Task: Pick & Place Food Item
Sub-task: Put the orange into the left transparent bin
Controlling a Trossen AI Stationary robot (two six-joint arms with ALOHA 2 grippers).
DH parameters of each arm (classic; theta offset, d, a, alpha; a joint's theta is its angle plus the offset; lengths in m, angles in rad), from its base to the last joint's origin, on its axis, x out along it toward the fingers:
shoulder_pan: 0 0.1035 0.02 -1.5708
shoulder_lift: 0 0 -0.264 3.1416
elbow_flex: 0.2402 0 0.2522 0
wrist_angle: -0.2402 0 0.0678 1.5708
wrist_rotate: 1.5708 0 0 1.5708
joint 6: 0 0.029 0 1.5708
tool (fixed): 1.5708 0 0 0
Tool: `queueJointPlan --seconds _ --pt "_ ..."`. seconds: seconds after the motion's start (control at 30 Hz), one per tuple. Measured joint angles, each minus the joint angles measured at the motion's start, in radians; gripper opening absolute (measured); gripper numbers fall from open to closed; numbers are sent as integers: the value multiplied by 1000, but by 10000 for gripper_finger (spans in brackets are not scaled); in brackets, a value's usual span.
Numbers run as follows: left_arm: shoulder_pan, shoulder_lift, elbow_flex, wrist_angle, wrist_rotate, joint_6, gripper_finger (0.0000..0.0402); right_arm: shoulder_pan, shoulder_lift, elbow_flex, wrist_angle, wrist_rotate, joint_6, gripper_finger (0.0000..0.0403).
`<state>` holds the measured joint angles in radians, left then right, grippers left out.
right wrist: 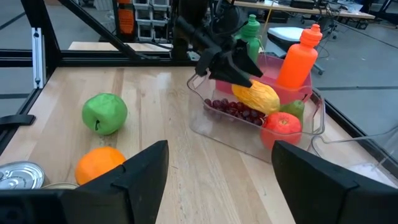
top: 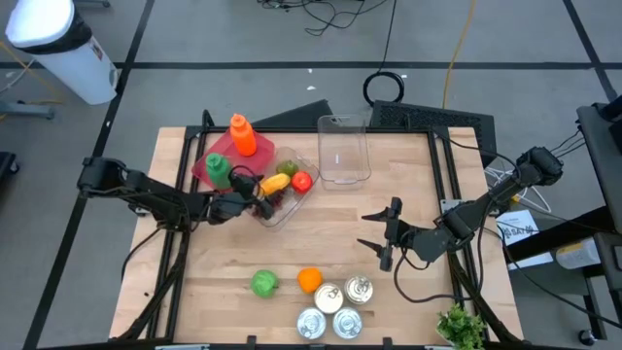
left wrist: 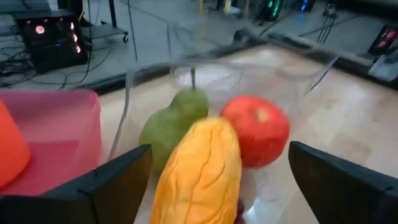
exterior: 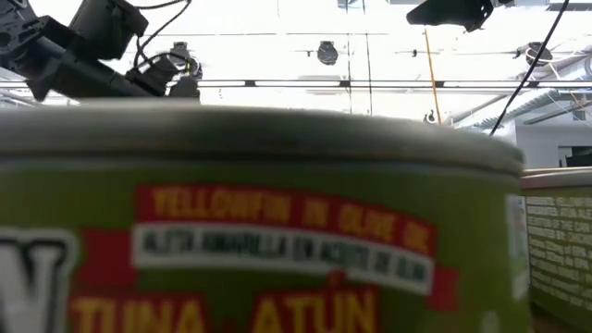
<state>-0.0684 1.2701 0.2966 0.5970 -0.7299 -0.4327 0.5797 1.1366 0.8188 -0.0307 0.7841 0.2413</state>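
From above, the left gripper (top: 255, 192) is hovering over the clear bin (top: 290, 199) at the counter's (top: 321, 233) far left, its jaws spread and released around the yellow fruit (top: 275, 182), which is lying in the bin beside a red apple (top: 301, 180). A red tray (top: 209, 167) with an orange bottle (top: 242, 135) and a green bottle (top: 218, 171) is sitting just left of the bin. The right gripper (top: 381, 241) is waiting right of centre, jaws parted and empty. A green apple (top: 264, 283), an orange (top: 309, 279) and tins (top: 335, 306) are resting along the near edge.

At counter height, a tuna tin (exterior: 268, 231) is filling the picture.

In the left wrist view, the yellow fruit (left wrist: 198, 168) is lying between the spread fingers (left wrist: 115, 186), touching a green pear (left wrist: 171, 124) and the red apple (left wrist: 256, 129).

In the right wrist view, the left gripper (right wrist: 233, 70) is hanging above the yellow fruit (right wrist: 258, 96), over dark grapes (right wrist: 236, 109).
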Motion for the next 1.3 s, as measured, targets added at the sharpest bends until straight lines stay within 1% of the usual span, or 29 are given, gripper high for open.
queueJointPlan --seconds 0.07,0.13,0.23,0.4,0.5,0.6,0.67,0.73,0.8,0.83,0.9,1.0,1.07,1.2,1.3 --pt "-6 -27 3 12 11 4 372 0 0 0 -3 0 0 267" --pt "-16 -62 14 7 50 16 361 0 0 0 -5 0 0 266" --pt "-44 -151 38 6 109 70 347 0 0 0 -5 0 -3 267" --pt "-133 -368 54 -18 128 171 326 3 0 0 -5 -5 4 270" --pt "-198 -524 55 -56 130 215 312 4 7 -3 16 -59 43 268" --pt "-259 -649 55 -183 170 272 300 -3 33 -53 157 -154 66 266" --pt "-288 -702 55 -273 191 263 294 -16 80 -100 332 -242 58 266" --pt "-311 -731 55 -363 204 213 289 -30 148 -115 476 -329 15 267" --pt "-325 -737 55 -422 207 179 285 -44 225 -80 513 -392 -17 267" --pt "-330 -734 55 -438 208 174 284 -50 268 -42 495 -416 -19 267" --pt "-332 -731 55 -464 210 169 283 -62 356 55 400 -448 -31 267" --pt "-325 -728 55 -454 195 169 286 -74 492 207 253 -449 -72 267" --pt "-317 -727 55 -455 182 170 291 -84 580 285 199 -460 -114 267" --pt "-299 -721 55 -454 180 159 300 -105 715 372 179 -544 -176 267" --pt "-293 -717 55 -457 180 139 306 -122 765 401 178 -588 -174 267"
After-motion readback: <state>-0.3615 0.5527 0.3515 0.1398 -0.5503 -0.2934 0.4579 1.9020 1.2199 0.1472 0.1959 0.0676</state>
